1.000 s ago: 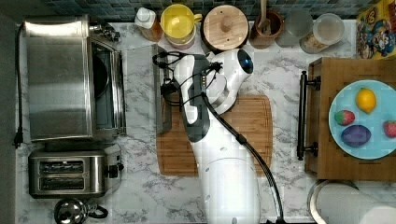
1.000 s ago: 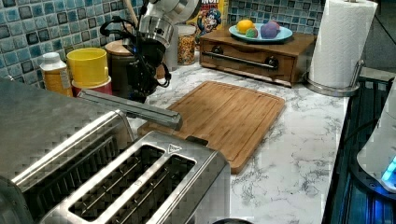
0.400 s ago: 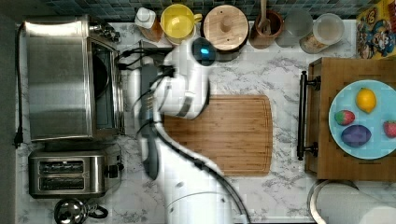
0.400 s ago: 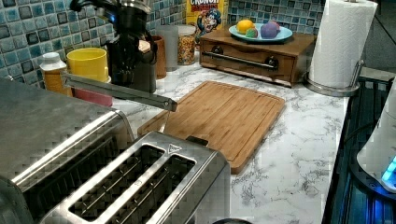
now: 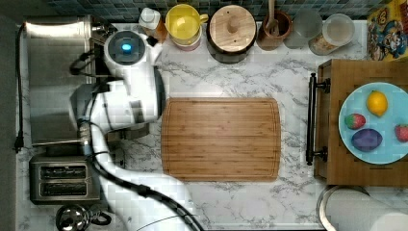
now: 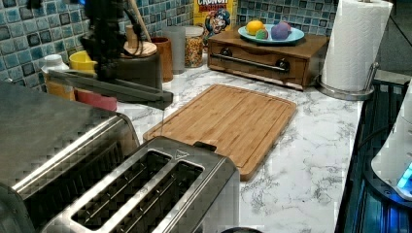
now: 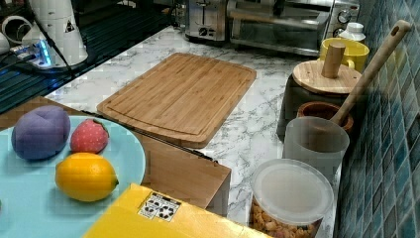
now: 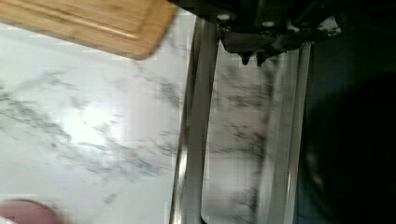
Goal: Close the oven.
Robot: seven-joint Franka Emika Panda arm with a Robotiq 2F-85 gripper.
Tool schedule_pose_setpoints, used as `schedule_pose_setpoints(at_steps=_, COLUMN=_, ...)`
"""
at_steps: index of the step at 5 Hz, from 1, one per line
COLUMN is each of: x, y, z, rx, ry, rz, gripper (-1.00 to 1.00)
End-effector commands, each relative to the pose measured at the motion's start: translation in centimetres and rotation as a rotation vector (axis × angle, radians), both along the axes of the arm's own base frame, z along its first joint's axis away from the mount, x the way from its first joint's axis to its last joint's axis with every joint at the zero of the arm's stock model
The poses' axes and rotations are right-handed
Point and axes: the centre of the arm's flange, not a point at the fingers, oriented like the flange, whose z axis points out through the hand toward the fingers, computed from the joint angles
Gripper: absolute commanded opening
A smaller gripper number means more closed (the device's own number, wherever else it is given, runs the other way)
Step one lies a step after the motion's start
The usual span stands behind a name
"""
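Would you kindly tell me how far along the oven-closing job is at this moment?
Done: nothing is finished yet. The oven door is not shut; in the left view its handle bar juts out over the counter, well off the oven front. In hand: the gripper is at the door, just beside the handle bar. Left: swinging the door up until it meets the oven front.

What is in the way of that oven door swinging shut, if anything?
Nothing visible blocks it. In the left view the oven door is partly open, its handle end hanging above bare marble, apart from the cutting board. The gripper sits right beside the door's handle bar. The oven opening itself is hidden under the arm in the top view.
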Motion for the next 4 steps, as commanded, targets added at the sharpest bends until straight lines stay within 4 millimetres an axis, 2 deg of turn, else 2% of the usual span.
schedule_pose_setpoints(at_steps=1, x=-3.9, y=12.7, z=7.9, rx=-0.134, ry=-0.278, rz=0.022, gripper=-1.0)
schedule_pose_setpoints(at_steps=2, x=-3.9, y=11.7, z=10.0, rx=-0.108, ry=-0.308, rz=-0.034, gripper=-1.0)
schedule_pose_setpoints(at_steps=3, x=-6.2, y=12.7, z=12.9, rx=-0.127, ry=-0.382, rz=-0.086, gripper=-1.0)
schedule_pose_setpoints(at_steps=4, x=-8.6, y=11.9, z=15.4, rx=-0.043, ry=-0.449, rz=-0.136, gripper=-1.0)
